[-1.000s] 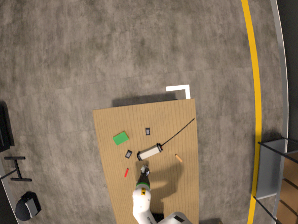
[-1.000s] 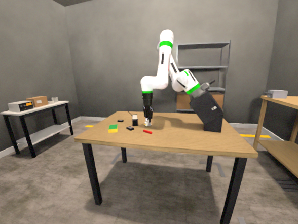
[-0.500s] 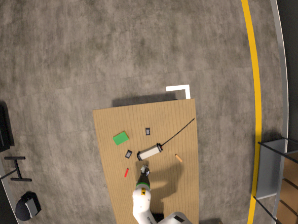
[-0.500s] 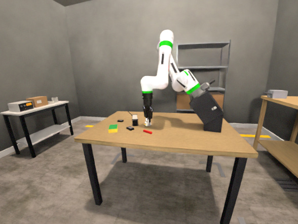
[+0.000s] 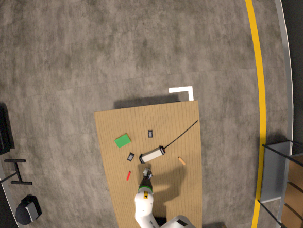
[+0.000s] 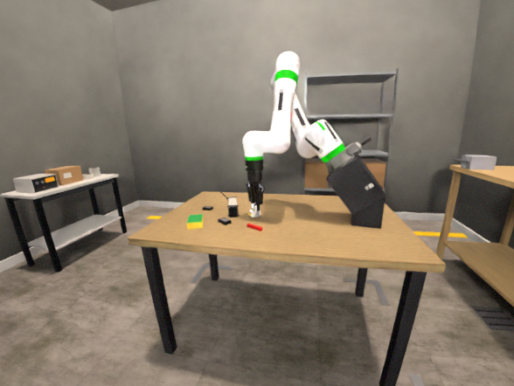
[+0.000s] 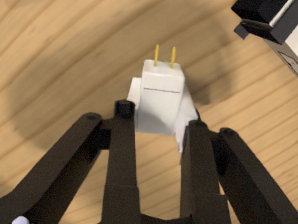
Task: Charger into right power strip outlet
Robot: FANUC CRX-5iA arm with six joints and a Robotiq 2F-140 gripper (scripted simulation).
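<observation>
The white charger (image 7: 161,96) (image 5: 146,171) (image 6: 253,213) rests low on the wooden table (image 5: 180,191) (image 6: 315,244), its two gold prongs pointing away from the wrist camera. My gripper (image 7: 157,95) (image 5: 148,175) (image 6: 254,205) points straight down and is shut on the charger, one black finger on each side of it. The power strip (image 5: 152,155) (image 6: 232,206) (image 7: 276,3), white with black ends, lies just beyond the charger at an angle. Its black cable (image 5: 180,135) runs to the table's far right edge. The outlets themselves are hard to make out.
A green block (image 5: 122,140) (image 6: 195,220) lies to the left. A red stick (image 5: 128,175) (image 6: 254,227) lies near the gripper. An orange stick (image 5: 182,161) lies to the right. Two small black pieces (image 5: 150,133) (image 5: 131,157) lie near the strip. The robot's dark pedestal (image 6: 358,192) stands on the table.
</observation>
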